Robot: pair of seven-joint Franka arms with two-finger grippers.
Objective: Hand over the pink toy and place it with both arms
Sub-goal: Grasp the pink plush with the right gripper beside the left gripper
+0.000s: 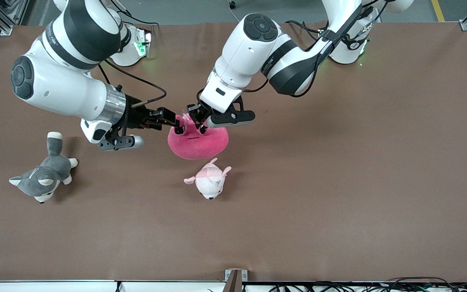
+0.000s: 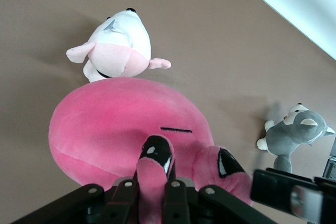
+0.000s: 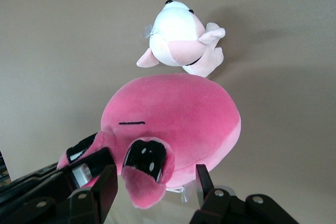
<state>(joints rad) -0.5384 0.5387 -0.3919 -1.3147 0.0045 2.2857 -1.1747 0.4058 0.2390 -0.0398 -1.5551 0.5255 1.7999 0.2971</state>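
Note:
The pink toy [image 1: 199,142] is a big round magenta plush over the middle of the table. It hangs by one ear flap [image 2: 152,169] from my left gripper [image 1: 196,121], which is shut on that flap [image 2: 152,183]. My right gripper [image 1: 175,123] is beside the toy at the right arm's end and is open. In the right wrist view its fingers [image 3: 107,182] stand on either side of the toy's other ear flap [image 3: 144,182] without pinching it. The toy's body [image 3: 178,108] bulges away from both grippers. I cannot tell whether its underside touches the table.
A small pale pink-and-white plush [image 1: 209,181] lies just nearer the front camera than the pink toy. A grey-and-white husky plush [image 1: 45,172] lies toward the right arm's end. The brown table [image 1: 339,182] stretches bare toward the left arm's end.

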